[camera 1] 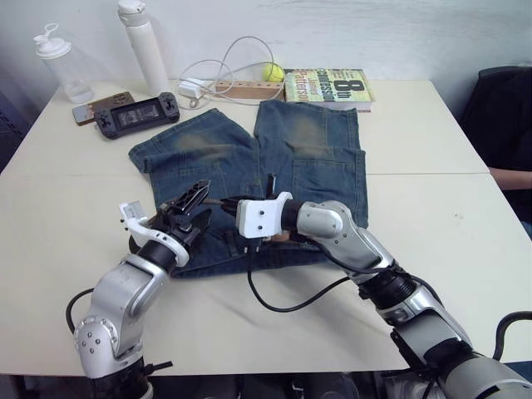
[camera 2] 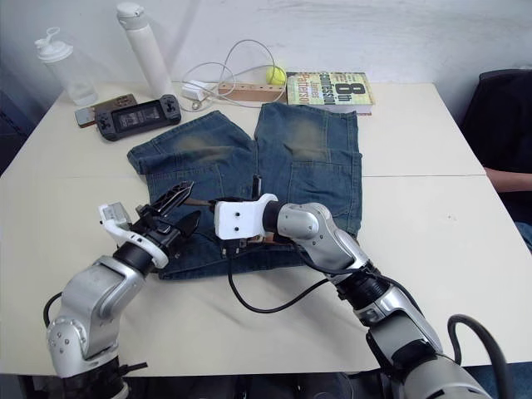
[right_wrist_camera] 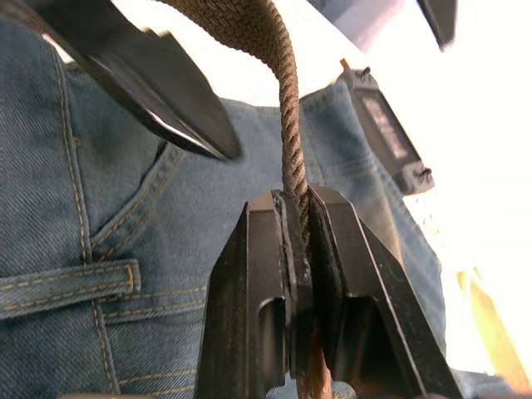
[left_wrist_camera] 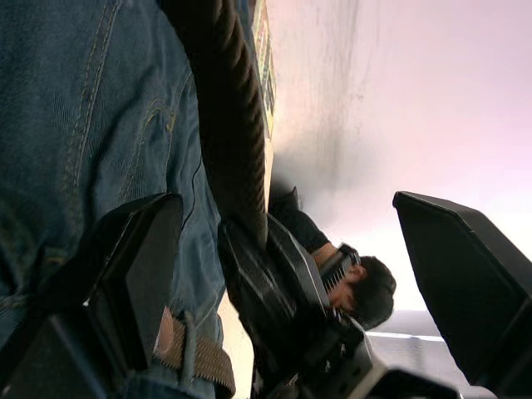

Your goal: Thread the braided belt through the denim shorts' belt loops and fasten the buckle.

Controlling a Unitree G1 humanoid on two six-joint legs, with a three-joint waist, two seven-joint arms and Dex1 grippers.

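The clear plastic bottle (camera 1: 60,65) with the loop lid stands at the far left corner of the tabletop (camera 1: 432,208), and what is in it I cannot make out; beside it the tall white bottle (camera 1: 143,46) stands upright with its cap on.

The denim shorts (camera 1: 312,158) lie flat in the middle of the tabletop, legs pointing to the far edge and waistband toward the robot. Both hands meet over the waistband. The right hand (right_wrist_camera: 297,249) has its two black fingers pressed tight on the braided belt (right_wrist_camera: 278,75), which rises out of the pinch as a brown woven cord and runs off over the denim. The left hand (camera 1: 189,208) sits just beside it, over the left part of the waistband, fingers spread apart with nothing clamped between them (the belt passes right by them, in the left wrist view between the two fingers). A short stretch of the strap (left_wrist_camera: 199,356) also shows flat against the denim under that hand. One belt loop (right_wrist_camera: 71,283) lies stitched across the waistband near the right hand's fingers.

Along the far edge sit a game console (camera 1: 137,114), a phone (camera 1: 100,106), a white cable (camera 1: 224,62) looped near a wooden block (camera 1: 248,90), a yellow ball (camera 1: 273,72) and a book (camera 1: 328,86). A person sits at the right edge of the tabletop, one arm (camera 1: 509,177) showing.
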